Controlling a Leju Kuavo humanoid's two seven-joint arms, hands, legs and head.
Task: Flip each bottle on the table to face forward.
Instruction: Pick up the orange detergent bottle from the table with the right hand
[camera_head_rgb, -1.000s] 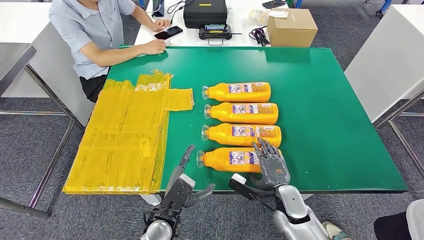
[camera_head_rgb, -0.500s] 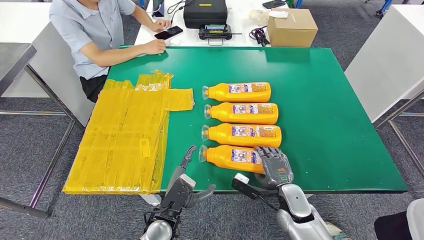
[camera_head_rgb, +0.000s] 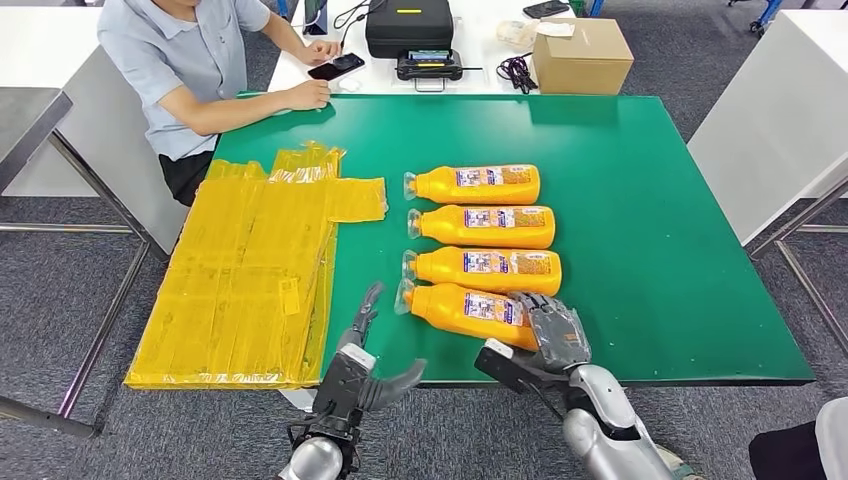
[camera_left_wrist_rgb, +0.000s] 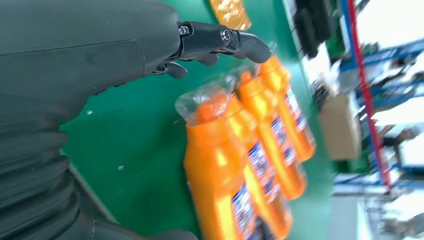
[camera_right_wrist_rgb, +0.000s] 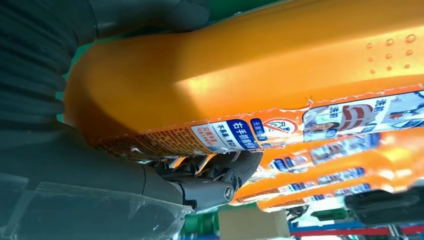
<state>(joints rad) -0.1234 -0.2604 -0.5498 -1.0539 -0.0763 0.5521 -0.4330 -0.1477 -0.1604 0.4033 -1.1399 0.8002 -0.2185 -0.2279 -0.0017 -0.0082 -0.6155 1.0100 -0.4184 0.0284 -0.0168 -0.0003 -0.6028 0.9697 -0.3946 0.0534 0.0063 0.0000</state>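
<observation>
Head view, near to far: the right hand (camera_head_rgb: 553, 335) is clamped around the base of the nearest bottle (camera_head_rgb: 465, 308), now angled off the green table (camera_head_rgb: 660, 250); the left hand (camera_head_rgb: 365, 350) hovers with fingers apart by its cap. Three more bottles (camera_head_rgb: 482, 226) lie in a row beyond. Step in hand: turning the first bottle, which next calls for rolling it label-forward.

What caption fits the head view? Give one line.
Right hand grips the nearest bottle; left hand hovers open.

Right hand (camera_head_rgb: 556, 333) closed on, tilted nearest bottle (camera_head_rgb: 465, 309).
</observation>
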